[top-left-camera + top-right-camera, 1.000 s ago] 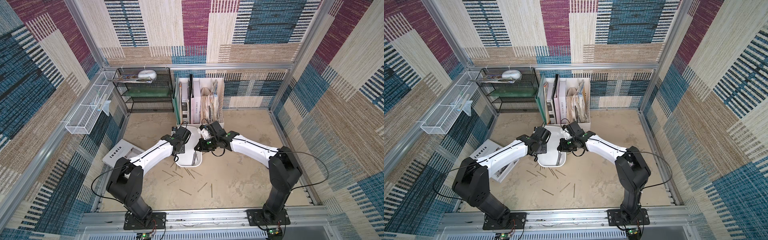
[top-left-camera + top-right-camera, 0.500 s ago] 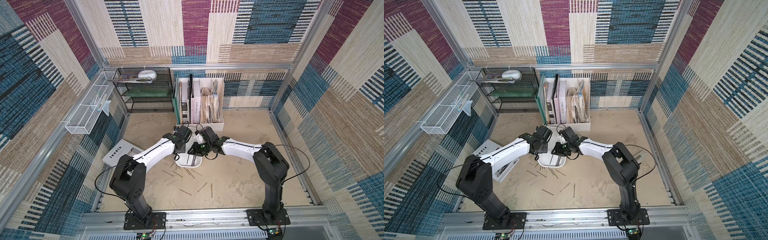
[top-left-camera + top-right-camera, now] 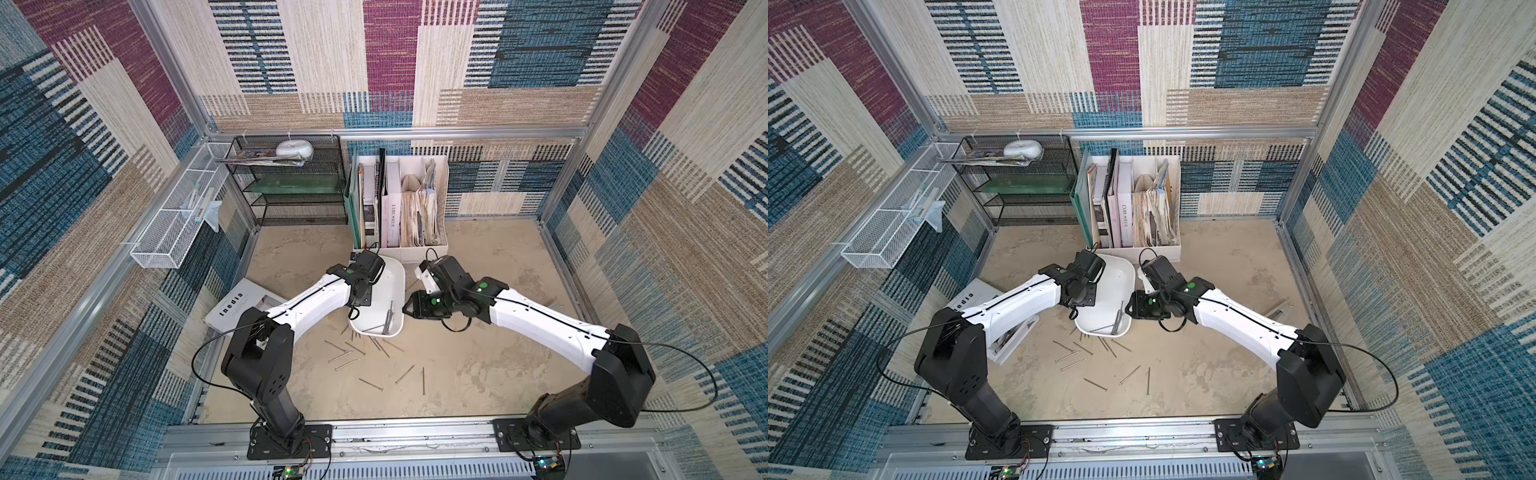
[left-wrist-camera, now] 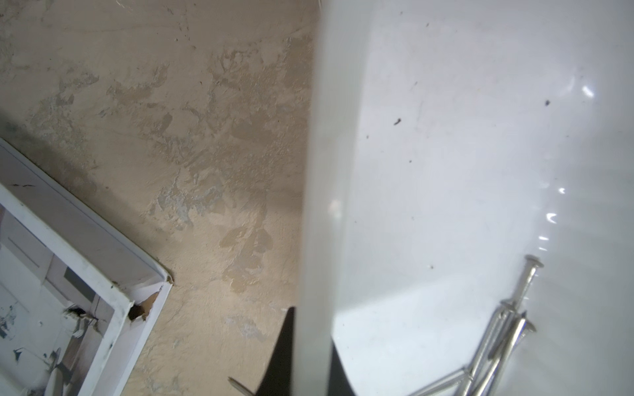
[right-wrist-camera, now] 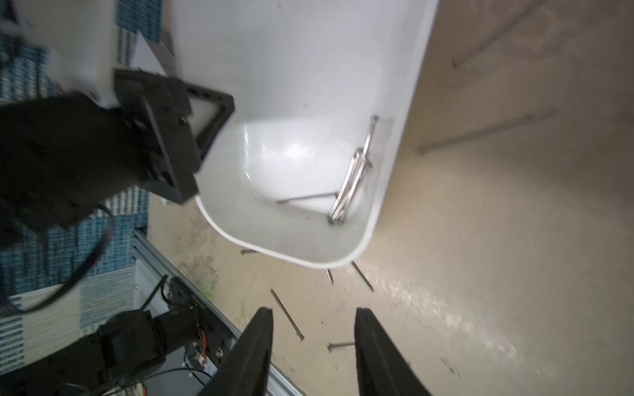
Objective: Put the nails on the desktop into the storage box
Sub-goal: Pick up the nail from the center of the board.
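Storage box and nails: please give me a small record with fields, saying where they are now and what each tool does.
storage box: white tub, seems tilted above the desktop
left tool: shut on the storage box wall
right tool: open, holds nothing, beside the box
nails in box: small bundle at the end nearer the robot bases
nails on desktop: several loose, in front of the box
task: not finished
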Tool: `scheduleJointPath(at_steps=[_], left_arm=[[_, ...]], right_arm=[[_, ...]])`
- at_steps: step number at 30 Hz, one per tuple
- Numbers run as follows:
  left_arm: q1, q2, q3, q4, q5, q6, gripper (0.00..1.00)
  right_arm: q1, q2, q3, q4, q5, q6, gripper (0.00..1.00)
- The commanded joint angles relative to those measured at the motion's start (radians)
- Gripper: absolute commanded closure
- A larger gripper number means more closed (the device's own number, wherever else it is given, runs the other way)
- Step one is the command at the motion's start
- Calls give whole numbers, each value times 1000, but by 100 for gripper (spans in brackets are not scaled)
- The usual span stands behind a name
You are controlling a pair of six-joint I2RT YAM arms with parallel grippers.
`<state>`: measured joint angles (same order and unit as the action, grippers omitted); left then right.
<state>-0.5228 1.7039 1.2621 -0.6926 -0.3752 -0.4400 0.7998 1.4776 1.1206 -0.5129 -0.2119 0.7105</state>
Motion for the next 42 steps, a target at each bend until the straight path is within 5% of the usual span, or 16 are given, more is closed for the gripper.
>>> scheduleJointPath(at_steps=[1,8,20,26,28,35,42], left_arm=[[1,-2,10,1,-3,17,100],[2,6,8,6,14,18,100],[1,-2,3,12,32,18,100],[0,-6,2,11,32,20,100],[0,-6,3,13,29,23,100],[0,1,8,13,37,27,100],[0,31,26,0,50,29,100]], right_arm=[[87,-44,-89,-186,81,69,56],[276,60,-155,-155,129,227,56],[306,253,-147,-152,171,231,63],[308,337,-184,-122,150,223,92],[306,329,-200,-134,166,234,100],[234,203,-164,-247,288,197,100],[99,14,47,-179,269,49,100]])
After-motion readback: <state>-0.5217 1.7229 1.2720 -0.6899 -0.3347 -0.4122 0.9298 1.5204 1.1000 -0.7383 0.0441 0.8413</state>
